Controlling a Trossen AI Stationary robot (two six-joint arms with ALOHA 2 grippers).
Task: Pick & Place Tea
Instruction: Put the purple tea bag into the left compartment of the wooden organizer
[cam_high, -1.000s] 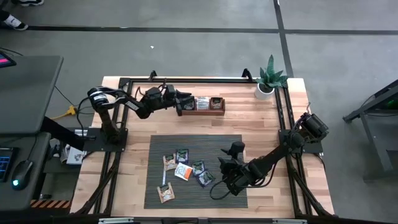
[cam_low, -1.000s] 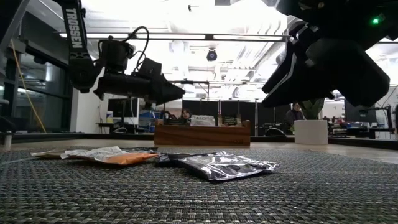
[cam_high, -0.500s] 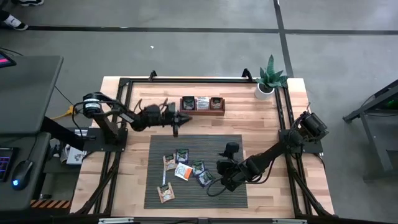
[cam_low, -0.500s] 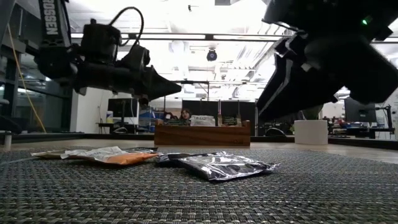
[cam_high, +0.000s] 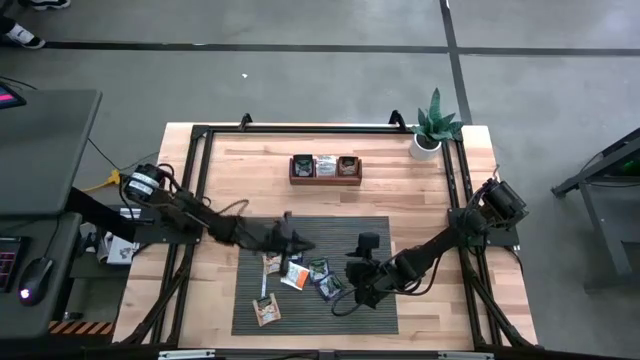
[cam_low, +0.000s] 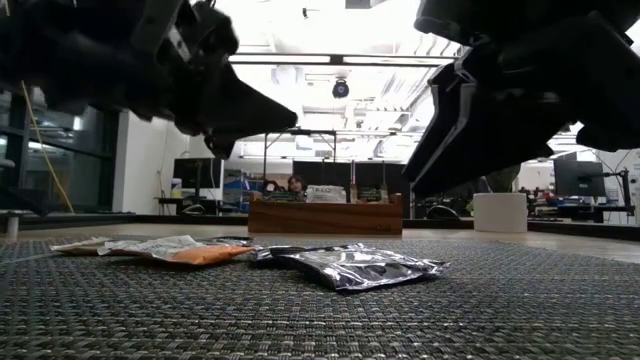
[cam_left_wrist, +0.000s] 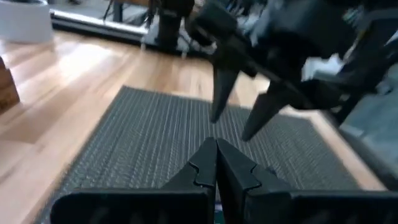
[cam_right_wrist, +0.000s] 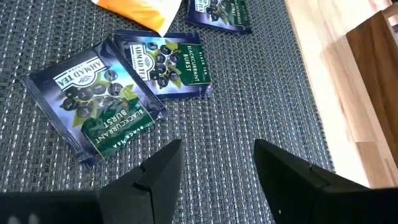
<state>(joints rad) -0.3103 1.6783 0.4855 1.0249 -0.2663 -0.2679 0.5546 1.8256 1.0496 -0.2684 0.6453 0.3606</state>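
Several tea sachets lie flat on the grey mat (cam_high: 370, 232): dark blue-green ones (cam_right_wrist: 99, 112) (cam_right_wrist: 165, 62), an orange one (cam_high: 292, 276) and two tan ones (cam_high: 266, 311). My right gripper (cam_right_wrist: 217, 163) hangs open over the mat just right of the dark sachets, its fingers slanting down and touching nothing. My left gripper (cam_high: 300, 244) reaches in nearly level from the table's left. It is shut and empty (cam_left_wrist: 216, 155) above the far side of the sachet cluster, pointing at the right gripper. More sachets stand in the wooden box (cam_high: 325, 168).
The wooden box stands on the bare wood beyond the mat's far edge. A potted plant (cam_high: 435, 128) is at the far right corner. Black frame rails (cam_high: 455, 190) run along the table's sides. The two grippers face each other closely over the mat.
My left gripper has swung from the wooden box toward the table's near edge, out over the mat and close to the right gripper, and has shut on nothing. My right gripper has stayed in place and tipped a little. The sachets have not moved.
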